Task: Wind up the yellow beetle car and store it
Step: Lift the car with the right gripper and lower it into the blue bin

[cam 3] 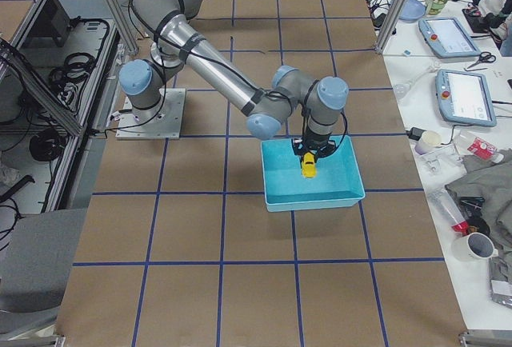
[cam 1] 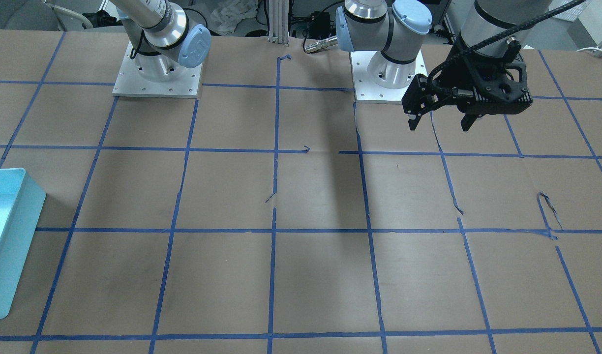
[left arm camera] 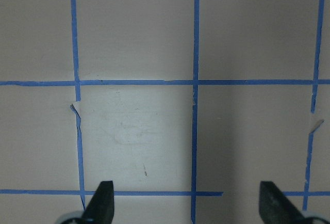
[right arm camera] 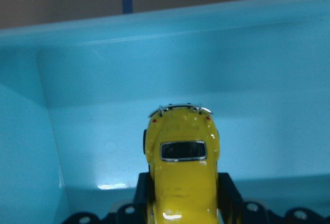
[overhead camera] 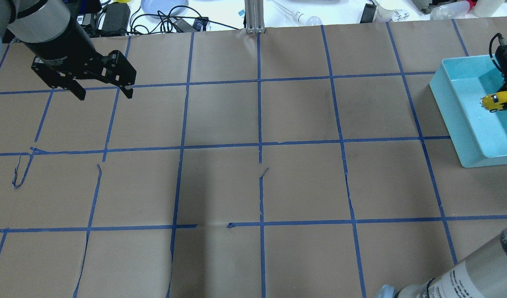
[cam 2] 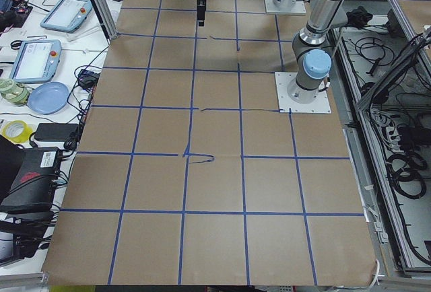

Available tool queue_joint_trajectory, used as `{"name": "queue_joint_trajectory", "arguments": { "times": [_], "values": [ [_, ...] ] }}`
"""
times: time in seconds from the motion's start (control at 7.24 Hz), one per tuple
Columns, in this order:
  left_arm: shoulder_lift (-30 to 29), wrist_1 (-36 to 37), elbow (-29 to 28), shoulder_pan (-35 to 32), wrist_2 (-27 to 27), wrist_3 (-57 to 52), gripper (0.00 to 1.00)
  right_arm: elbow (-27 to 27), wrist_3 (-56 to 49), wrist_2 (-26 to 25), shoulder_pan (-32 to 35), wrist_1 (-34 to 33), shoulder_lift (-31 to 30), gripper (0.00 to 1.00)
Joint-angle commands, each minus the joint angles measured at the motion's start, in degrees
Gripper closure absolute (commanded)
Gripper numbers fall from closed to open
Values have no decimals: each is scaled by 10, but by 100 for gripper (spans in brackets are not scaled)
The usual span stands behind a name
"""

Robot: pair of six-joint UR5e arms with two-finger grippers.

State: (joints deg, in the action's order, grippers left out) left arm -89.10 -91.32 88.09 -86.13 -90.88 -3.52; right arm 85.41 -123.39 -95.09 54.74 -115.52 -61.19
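The yellow beetle car (right arm camera: 181,167) sits between the fingers of my right gripper (right arm camera: 183,206), which is shut on it. The gripper holds it over the teal bin (right arm camera: 206,53). In the overhead view the car (overhead camera: 494,102) shows at the right edge, over the bin (overhead camera: 456,111), in the right gripper's fingers. The exterior right view shows the same car (cam 3: 307,165) held over the bin (cam 3: 312,200). The car hangs clear of the bin floor. My left gripper (overhead camera: 105,94) is open and empty, above the table at the left in the overhead view, at the right in the front view (cam 1: 439,124), and also in its wrist view (left arm camera: 186,201).
Brown paper with a blue tape grid (overhead camera: 259,145) covers the table. The teal bin also shows at the front view's left edge (cam 1: 11,236). The two arm bases (cam 1: 157,73) (cam 1: 387,73) stand at the robot's side of the table. Cables and clutter lie beyond the far edge (overhead camera: 162,16).
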Motion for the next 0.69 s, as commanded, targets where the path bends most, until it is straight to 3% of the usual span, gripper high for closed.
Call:
{"name": "queue_joint_trajectory", "arguments": {
  "times": [0.0, 0.14, 0.28, 0.41, 0.55],
  "values": [
    [0, -1, 1, -1, 0, 0, 0, 5, -24, 21, -3, -35, 35, 78],
    [1, 0, 1, -1, 0, 0, 0, 8, -24, 21, -3, -42, 38, 76],
    [1, 0, 1, -1, 0, 0, 0, 11, -25, 22, -3, -56, 48, 59],
    [1, 0, 1, -1, 1, 0, 0, 12, -25, 22, -3, -56, 52, 27],
    [1, 1, 1, -1, 1, 1, 0, 11, -25, 18, -3, -53, 50, 6]
  ]
}}
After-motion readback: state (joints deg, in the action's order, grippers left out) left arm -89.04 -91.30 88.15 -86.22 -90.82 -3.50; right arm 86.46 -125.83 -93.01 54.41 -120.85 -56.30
